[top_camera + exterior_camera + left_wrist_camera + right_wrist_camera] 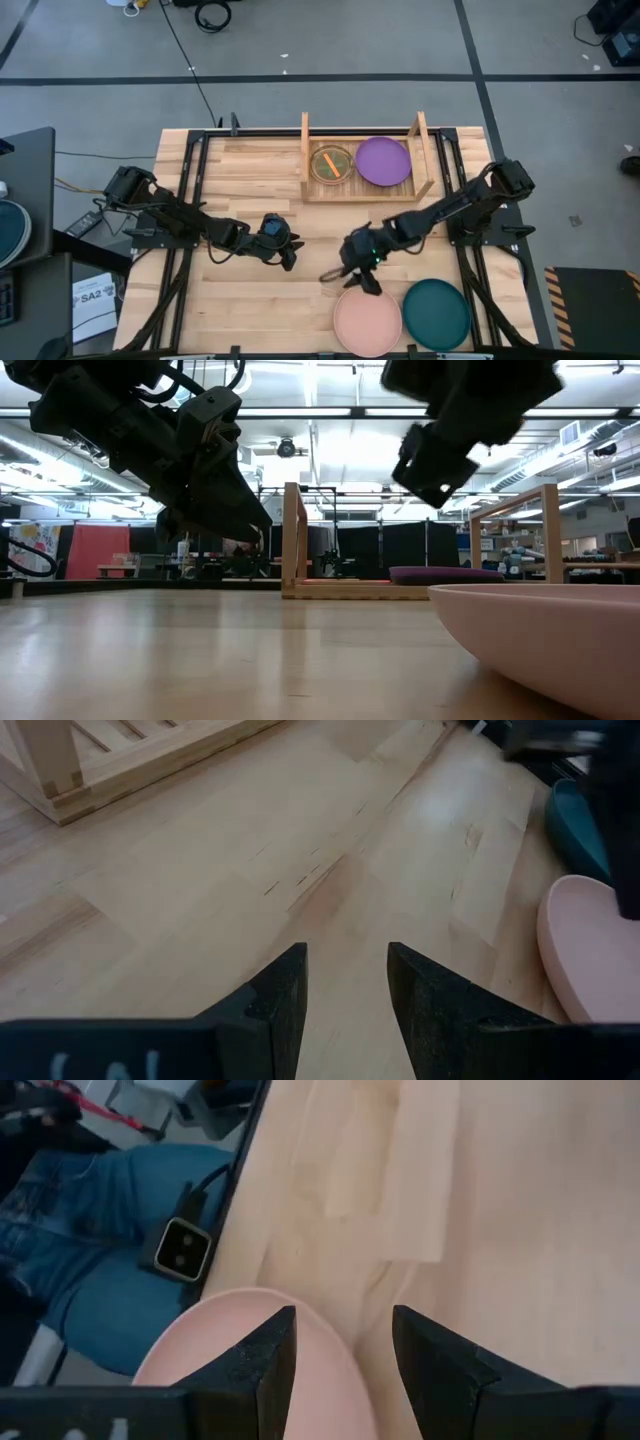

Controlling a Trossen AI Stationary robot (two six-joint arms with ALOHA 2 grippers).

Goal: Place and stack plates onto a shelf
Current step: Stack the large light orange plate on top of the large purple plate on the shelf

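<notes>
The wooden shelf [365, 190] stands at the table's far middle. On its slats lie a purple plate [384, 160] and, to its left, a smaller greenish plate [331, 163]. A pink plate [367, 322] and a teal plate [436, 314] rest flat side by side at the near edge. My right gripper [360, 280] hangs open in the air over the pink plate's far rim [250, 1350]. My left gripper [288, 250] hovers open above bare tabletop left of centre, with nothing between its fingers [285, 995].
A person in jeans [90, 1250] sits close to the table's near edge, beside the pink plate. Bare planks lie between the shelf and the two near plates. The shelf's upright side boards [295, 540] rise at either end of it.
</notes>
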